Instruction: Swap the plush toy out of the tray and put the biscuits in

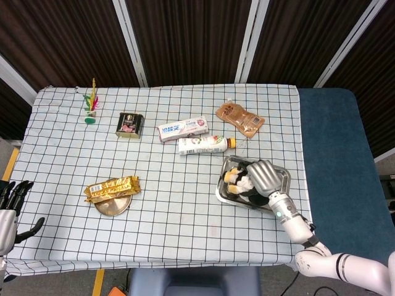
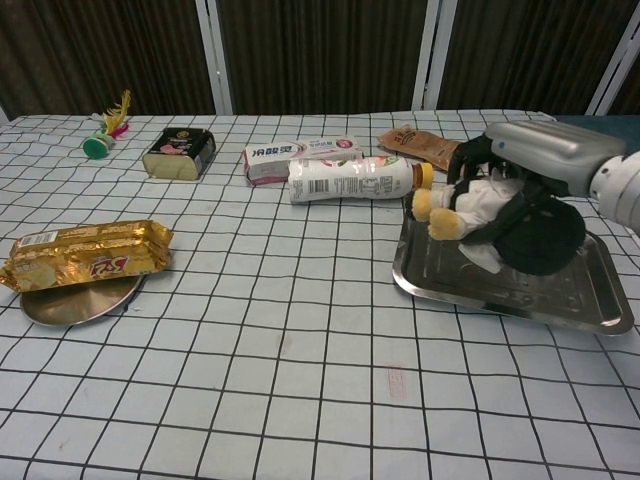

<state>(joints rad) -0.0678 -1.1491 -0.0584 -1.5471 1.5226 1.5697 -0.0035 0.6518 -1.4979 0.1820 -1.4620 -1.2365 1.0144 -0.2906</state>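
Note:
My right hand [image 1: 264,176] [image 2: 540,160] grips the black, white and yellow plush toy [image 1: 242,180] [image 2: 485,208] and holds it lifted above the steel tray [image 1: 279,177] [image 2: 560,295] at the table's right. The gold biscuit pack [image 1: 112,187] [image 2: 88,253] lies across a small round metal plate [image 1: 112,206] [image 2: 80,300] at the front left. My left hand [image 1: 8,213] hangs off the table's left edge, fingers apart and holding nothing.
A white bottle [image 1: 204,144] [image 2: 355,178] lies just behind the tray. Further back are a toothpaste box [image 1: 182,128] [image 2: 303,158], an orange pouch [image 1: 240,119] [image 2: 436,150], a dark tin [image 1: 130,124] [image 2: 180,152] and a feathered shuttlecock [image 1: 92,106] [image 2: 104,133].

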